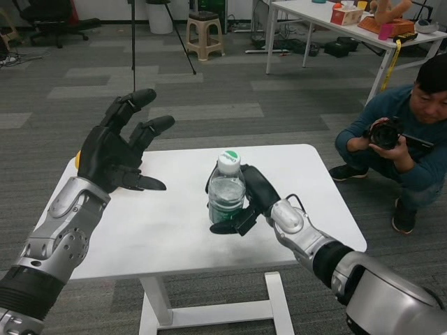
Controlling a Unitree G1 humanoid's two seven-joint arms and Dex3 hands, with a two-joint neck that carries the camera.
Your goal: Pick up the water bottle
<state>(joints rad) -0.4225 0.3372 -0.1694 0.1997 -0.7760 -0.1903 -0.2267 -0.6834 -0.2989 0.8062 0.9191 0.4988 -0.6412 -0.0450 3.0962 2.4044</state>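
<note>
Gripping the bottle [226, 192] upright over the desk [160, 237]: right hand [248, 199], fingers [225, 227] wrapped round its lower body from the right and front, cap clear above them. Left hand [115, 153] raised well to the left, fingers [150, 129] spread, holding nothing.

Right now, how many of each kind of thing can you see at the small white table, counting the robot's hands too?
Water bottle: 1, held by the right hand.
Robot hands: 2, the left hand open above the table, the right hand around the bottle.
Orange thing behind the left hand: 1, mostly hidden.
Total: 4
</note>
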